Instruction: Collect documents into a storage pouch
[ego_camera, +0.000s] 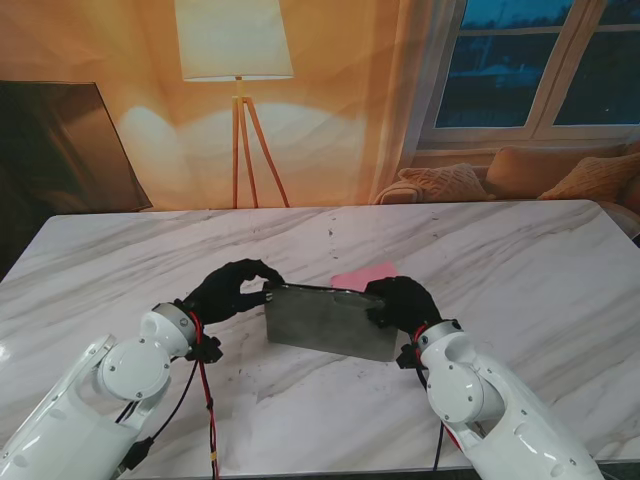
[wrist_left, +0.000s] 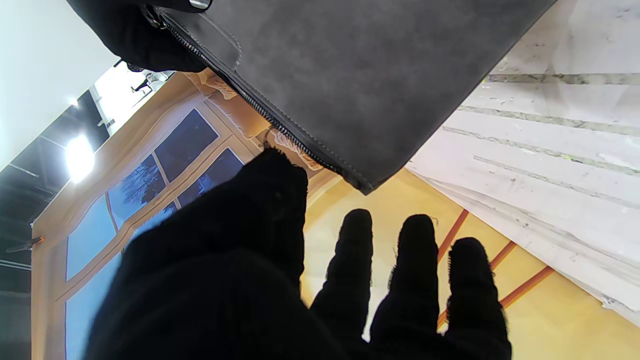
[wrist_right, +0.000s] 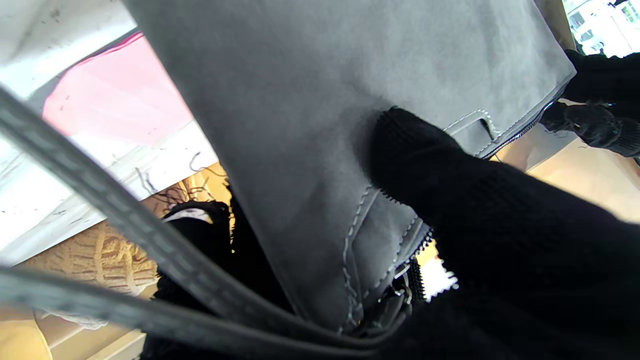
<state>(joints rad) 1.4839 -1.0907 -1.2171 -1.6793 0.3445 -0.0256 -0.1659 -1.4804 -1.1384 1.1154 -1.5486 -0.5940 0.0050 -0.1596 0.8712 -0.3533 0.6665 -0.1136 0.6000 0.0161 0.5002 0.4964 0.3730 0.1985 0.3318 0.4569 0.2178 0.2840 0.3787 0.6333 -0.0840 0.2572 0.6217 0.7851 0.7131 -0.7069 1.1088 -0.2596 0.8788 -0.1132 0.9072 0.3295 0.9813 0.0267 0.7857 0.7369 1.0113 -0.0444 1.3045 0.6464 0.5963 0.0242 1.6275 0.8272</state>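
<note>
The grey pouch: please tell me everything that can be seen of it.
The grey pouch is a flat rectangular case, suede-like in look, with stitched seams and a zipper along its long far edge. It is held up on edge over the marble table, tilted, between the two hands. The right hand clamps its right end, thumb on the front face. The left hand is at the left end near the zipper, fingers spread. A pink sheet lies behind it. Whether the zipper is open is unclear.

bare marble table (ego_camera: 520, 260) all around
</note>
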